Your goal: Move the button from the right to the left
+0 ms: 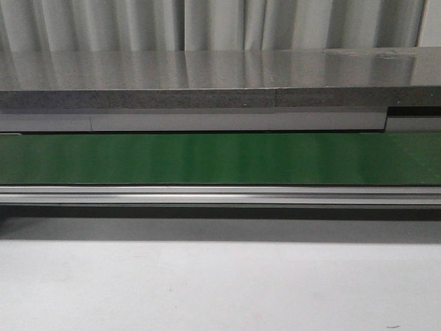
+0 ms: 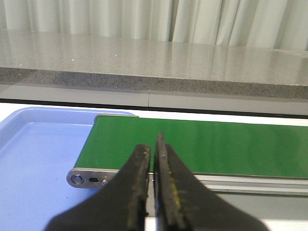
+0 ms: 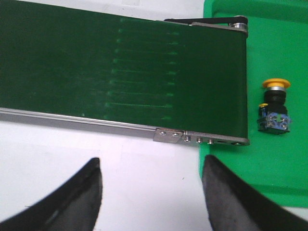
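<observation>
Left gripper (image 2: 153,192) pressed closed, empty, above a blue tray (image 2: 29,154) at lower left; green conveyor belt (image 3: 120,72) centre; right gripper (image 3: 151,192) wide open, empty; button (image 3: 275,107) lies on a green tray (image 3: 279,163) at right, likely awaiting pickup.

button (image 3: 274,107) in tray (image 3: 269,173) just beside conveyor belt's (image 3: 144,72) end

Even, soft indoor light, fairly bright. The grey counter (image 1: 207,72) shows vertical glare streaks mirroring the pale curtain (image 1: 207,24). A dark shadow band lies under the belt rail (image 1: 220,196). The belt (image 3: 120,67) carries faint motion smears. Left gripper (image 2: 154,192) sits close and blurred; worktop (image 3: 139,178) slightly overexposed
</observation>
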